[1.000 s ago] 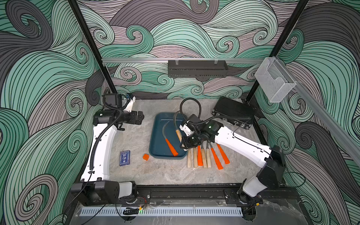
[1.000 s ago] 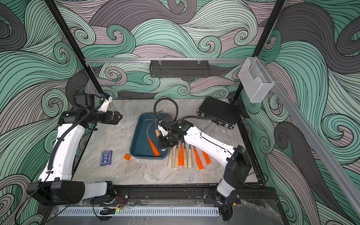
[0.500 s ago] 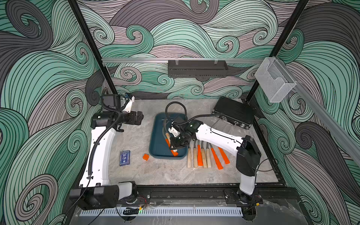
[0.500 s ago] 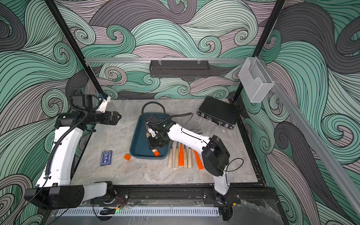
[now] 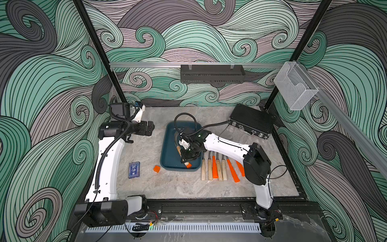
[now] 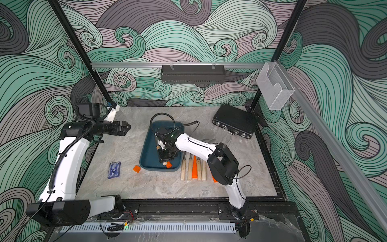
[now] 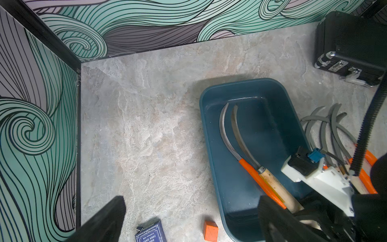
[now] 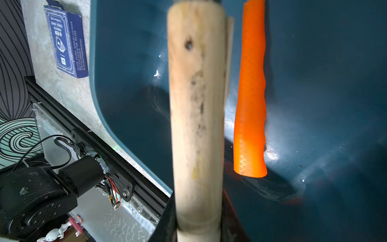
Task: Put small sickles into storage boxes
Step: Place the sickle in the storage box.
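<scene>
Tray [image 7: 207, 134], centre of counter [image 5: 178, 188]: left wrist view alone reveals both blades inside. These belong to the orange-handled sickle [image 7: 251, 169] and the wooden-handled sickle [image 8: 196, 117], the latter clamped by right end effector [image 5: 187, 160]. Left end effector [image 5: 151, 131] apart. Sickle row [image 5: 218, 169] alongside. Wave-patterned walls [image 5: 209, 31].

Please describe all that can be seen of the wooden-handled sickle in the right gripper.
The wooden-handled sickle has a pale, dark-speckled round handle, a metal collar and a thin curved grey blade. The right gripper, shut, holds its handle over the teal tray, close beside the orange-handled sickle lying there. Whether it touches the tray cannot be told.
</scene>
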Available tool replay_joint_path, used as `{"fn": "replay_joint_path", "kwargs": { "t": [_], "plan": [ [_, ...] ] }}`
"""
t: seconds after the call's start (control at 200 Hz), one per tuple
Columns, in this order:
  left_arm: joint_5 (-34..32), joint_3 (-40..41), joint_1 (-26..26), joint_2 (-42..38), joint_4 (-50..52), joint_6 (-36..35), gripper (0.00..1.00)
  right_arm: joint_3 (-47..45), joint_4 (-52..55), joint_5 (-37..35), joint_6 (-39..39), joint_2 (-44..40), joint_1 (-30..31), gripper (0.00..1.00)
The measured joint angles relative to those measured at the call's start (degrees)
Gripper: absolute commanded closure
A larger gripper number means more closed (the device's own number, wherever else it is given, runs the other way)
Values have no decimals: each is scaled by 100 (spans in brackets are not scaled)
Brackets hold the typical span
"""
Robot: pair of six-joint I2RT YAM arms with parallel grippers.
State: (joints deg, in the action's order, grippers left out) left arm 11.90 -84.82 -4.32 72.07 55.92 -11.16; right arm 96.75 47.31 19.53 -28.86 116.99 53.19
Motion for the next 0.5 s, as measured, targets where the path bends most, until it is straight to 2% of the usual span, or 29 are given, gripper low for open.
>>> {"fn": "replay_joint_path", "kwargs": {
  "t": [0.22,0.5],
  "plan": [
    [13,92,0,-33,-17,-26,2,0,28,-46,87,254,0,95],
    [39,96,0,-109,-22,-42,2,0,44,-179,188,306,0,87]
  ]
}}
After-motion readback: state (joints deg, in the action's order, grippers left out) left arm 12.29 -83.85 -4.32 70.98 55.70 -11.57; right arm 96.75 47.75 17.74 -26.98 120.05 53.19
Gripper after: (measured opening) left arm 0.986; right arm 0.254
